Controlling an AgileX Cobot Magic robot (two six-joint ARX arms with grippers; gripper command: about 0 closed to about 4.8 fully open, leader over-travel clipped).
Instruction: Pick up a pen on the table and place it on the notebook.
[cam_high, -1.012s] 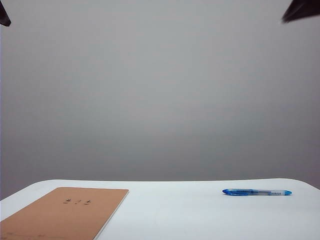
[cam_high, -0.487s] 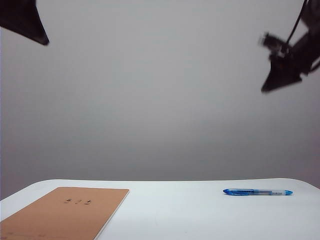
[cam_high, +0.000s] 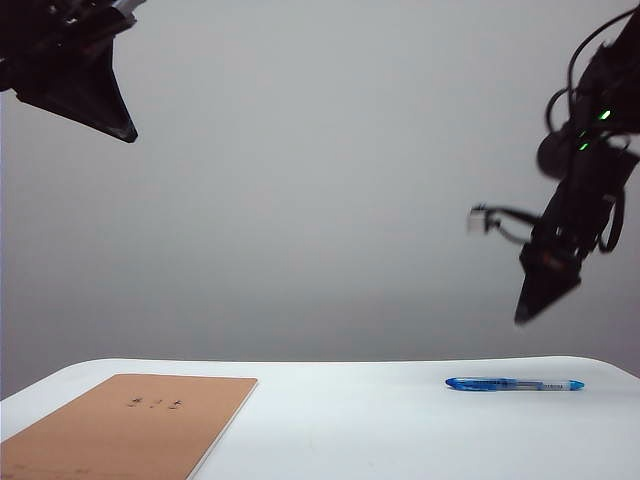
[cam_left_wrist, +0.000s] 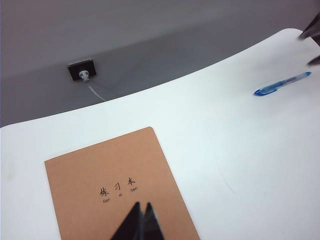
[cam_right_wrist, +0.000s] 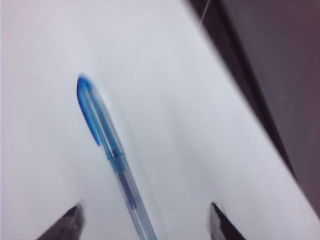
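The right tool (cam_high: 545, 285) has dropped over the pen (cam_high: 514, 384), fingers wide; the left tool (cam_left_wrist: 138, 222) hovers pinched narrow above the notebook (cam_high: 130, 425); grasp comes next.

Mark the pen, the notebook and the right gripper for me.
pen (cam_high: 515, 384), exterior view, mid barrel.
notebook (cam_high: 130, 425), exterior view, bare tan cover.
right gripper (cam_right_wrist: 145, 220), right wrist view, between the open fingertips.

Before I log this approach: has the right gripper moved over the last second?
Yes. The right gripper has dropped from the exterior view's top right corner toward the pen, now hanging above it.
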